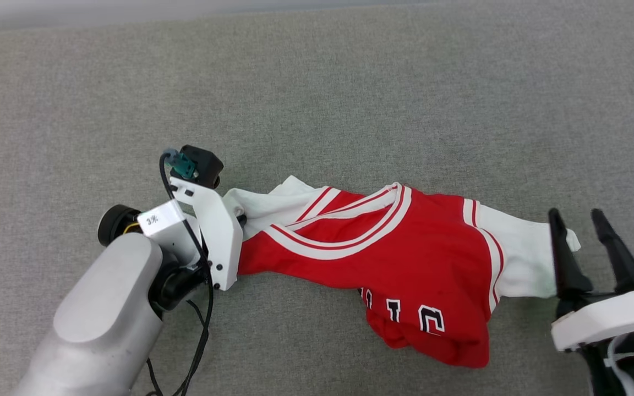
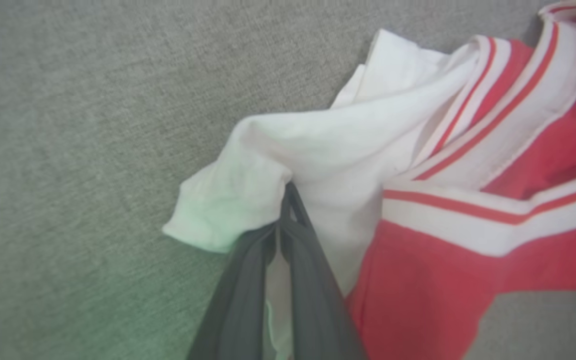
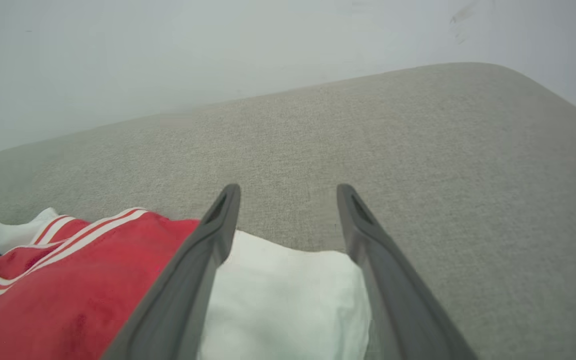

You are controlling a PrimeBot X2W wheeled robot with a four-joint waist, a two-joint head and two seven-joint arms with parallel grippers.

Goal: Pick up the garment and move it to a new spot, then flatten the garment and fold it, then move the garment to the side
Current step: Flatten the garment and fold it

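The garment, a red jersey with white sleeves, striped trim and dark lettering, lies crumpled and stretched sideways across the middle of the grey surface. My left gripper is shut on the left white sleeve; in the head view its fingers are hidden behind the white wrist mount. My right gripper stands open at the lower right. The end of the right white sleeve lies between its two fingers. Whether they touch the cloth, I cannot tell. The jersey's lower hem is bunched under itself near the lettering.
A grey woven surface spreads wide on all sides of the jersey. A pale wall rises behind it, and the surface rounds off at its far right corner. A black cable hangs by my left forearm.
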